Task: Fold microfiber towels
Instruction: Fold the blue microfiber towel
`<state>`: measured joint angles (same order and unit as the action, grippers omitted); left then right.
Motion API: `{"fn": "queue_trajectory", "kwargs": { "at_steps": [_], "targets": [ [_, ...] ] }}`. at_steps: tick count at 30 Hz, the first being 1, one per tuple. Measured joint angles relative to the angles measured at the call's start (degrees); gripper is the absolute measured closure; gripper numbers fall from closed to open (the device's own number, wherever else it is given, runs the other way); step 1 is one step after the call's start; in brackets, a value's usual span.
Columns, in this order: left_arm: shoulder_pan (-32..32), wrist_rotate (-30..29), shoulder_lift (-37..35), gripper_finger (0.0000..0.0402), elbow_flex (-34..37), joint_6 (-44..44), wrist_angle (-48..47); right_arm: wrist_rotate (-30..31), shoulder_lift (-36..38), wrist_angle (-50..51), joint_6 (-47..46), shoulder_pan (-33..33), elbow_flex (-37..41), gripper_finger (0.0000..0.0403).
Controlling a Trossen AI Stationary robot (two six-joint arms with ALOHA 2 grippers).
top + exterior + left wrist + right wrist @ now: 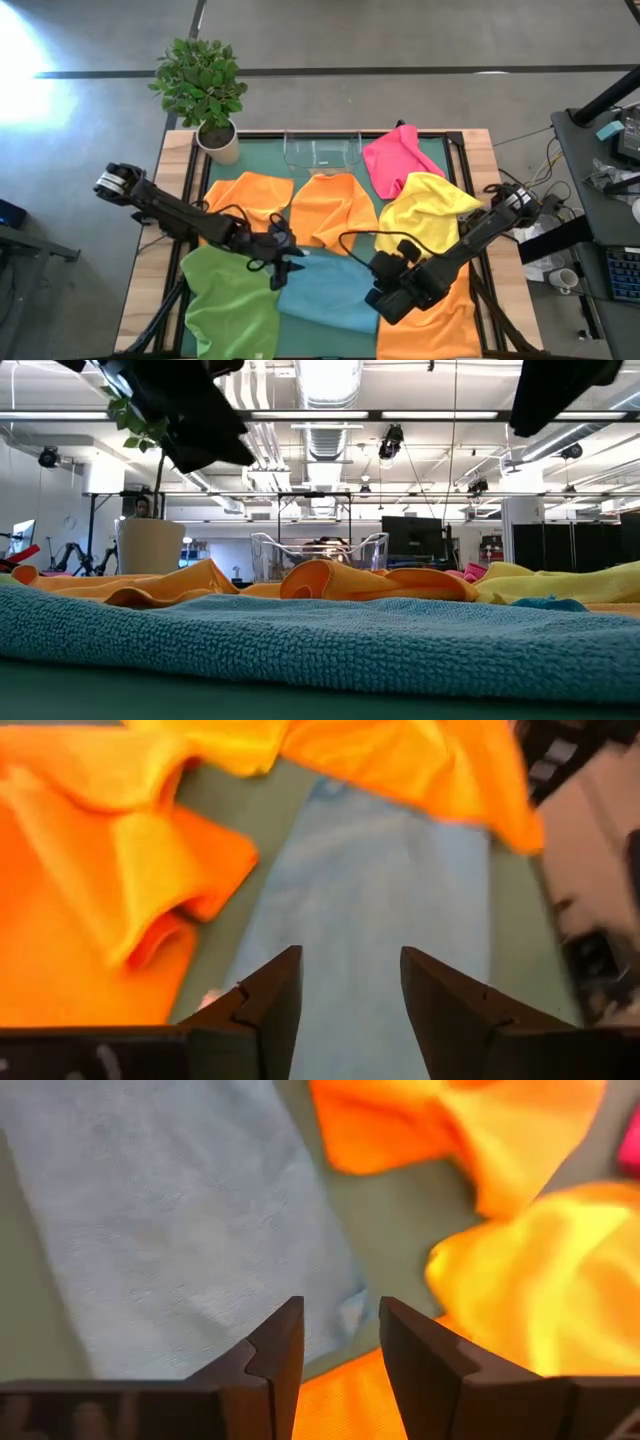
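Note:
A light blue towel [325, 292] lies flat at the table's near middle. It also shows in the left wrist view [370, 880] and the right wrist view [170, 1210]. A green towel [228, 300] lies to its left and an orange towel [440, 318] to its right. Two more orange towels [250, 197] [335, 208], a yellow towel [430, 208] and a pink towel [393, 158] lie crumpled farther back. My left gripper [288, 265] [350, 960] is open above the blue towel's left edge. My right gripper [380, 290] [340, 1310] is open above its right edge, near a corner [350, 1305].
A clear plastic tray [322, 150] stands at the far middle, and a potted plant [208, 95] at the far left corner. Green mat [225, 810] shows between the towels. In the low view both arms hang above the cloths [300, 630].

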<state>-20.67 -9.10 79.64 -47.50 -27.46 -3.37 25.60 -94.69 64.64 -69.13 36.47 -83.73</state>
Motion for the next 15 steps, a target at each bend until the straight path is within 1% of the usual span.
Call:
{"fn": "queue_trajectory", "kwargs": {
  "at_steps": [2, 6, 9, 12, 15],
  "targets": [
    [-0.5, -0.2, 1.4, 0.0247, 0.0, -1.7, 2.3, 1.4, 0.4, 0.1, 2.4, 0.0, 1.2, 0.0281],
    [-2.0, -1.0, 5.9, 0.0247, 0.1, -5.2, 4.6, 1.0, 1.1, -2.0, 5.3, 0.0, 5.7, 0.0289],
    [-3.3, -1.4, 9.7, 0.0247, -0.3, -8.5, 5.0, -1.8, 1.9, -9.0, 8.8, -0.1, 9.9, 0.0300],
    [-4.6, -1.4, 12.8, 0.0247, -0.6, -11.8, 5.9, -4.5, 2.6, -19.4, 15.0, -0.2, 14.3, 0.0313],
    [-5.7, -1.7, 15.2, 0.0247, -0.7, -14.7, 5.9, -5.3, 2.8, -26.0, 19.3, -0.7, 18.5, 0.0328]
  ]
}}
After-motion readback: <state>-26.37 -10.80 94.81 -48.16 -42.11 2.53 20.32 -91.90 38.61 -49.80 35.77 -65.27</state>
